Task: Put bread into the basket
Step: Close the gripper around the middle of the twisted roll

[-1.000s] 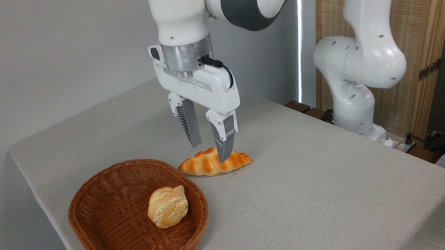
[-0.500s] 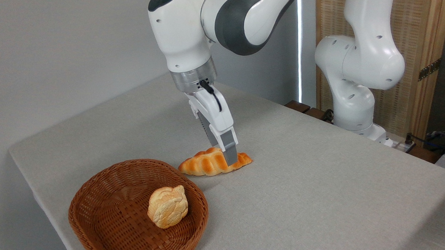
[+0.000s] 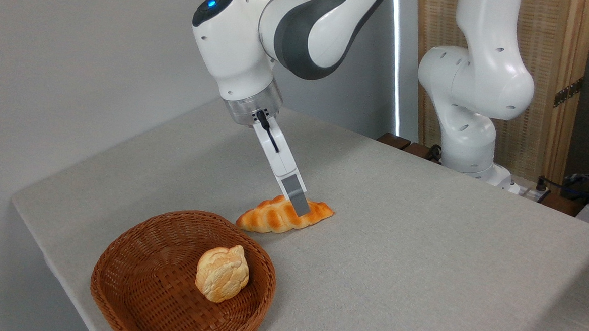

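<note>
The white arm is being held bent over the tabletop [image 3: 430, 259], with its wrist tilted so that the gripper [image 3: 301, 208] is being seen edge-on, slanting down and to the right. Only the near finger [image 3: 296, 198] is being shown, its grey tip lying in front of the bread [image 3: 272, 218]; whether the jaws are apart or pressed on the loaf cannot be told from this side.

The bread is being seen as a long, tapered, braided loaf, glossy golden-orange with paler creases, lying flat on the grey tabletop just beyond the basket [image 3: 131, 315], outside its rim.

The basket, an oval wicker one of reddish-brown strips, is being shown near the front left corner, and a round pale bun [image 3: 222, 273] is being held inside it, toward its right side.
</note>
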Tool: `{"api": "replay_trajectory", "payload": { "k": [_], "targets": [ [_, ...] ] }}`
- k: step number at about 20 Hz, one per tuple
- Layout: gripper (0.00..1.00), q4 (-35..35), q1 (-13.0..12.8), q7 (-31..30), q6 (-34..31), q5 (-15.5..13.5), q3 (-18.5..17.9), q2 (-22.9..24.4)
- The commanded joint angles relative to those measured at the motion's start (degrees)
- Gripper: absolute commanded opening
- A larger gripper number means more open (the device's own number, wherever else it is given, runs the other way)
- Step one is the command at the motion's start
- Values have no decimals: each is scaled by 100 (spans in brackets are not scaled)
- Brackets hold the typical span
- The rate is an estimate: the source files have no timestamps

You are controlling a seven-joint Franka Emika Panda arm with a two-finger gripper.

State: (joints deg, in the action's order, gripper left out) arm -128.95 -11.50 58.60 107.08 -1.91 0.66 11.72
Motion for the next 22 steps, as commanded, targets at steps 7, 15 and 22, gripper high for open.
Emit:
{"api": "replay_trajectory", "payload": {
  "k": [7,15,22],
  "targets": [
    [100,-25,-212,116,243,191,-40,-205],
    [100,-25,-239,116,525,191,-40,-266],
    [60,-34,-239,116,612,200,-49,-275]
  ]
}}
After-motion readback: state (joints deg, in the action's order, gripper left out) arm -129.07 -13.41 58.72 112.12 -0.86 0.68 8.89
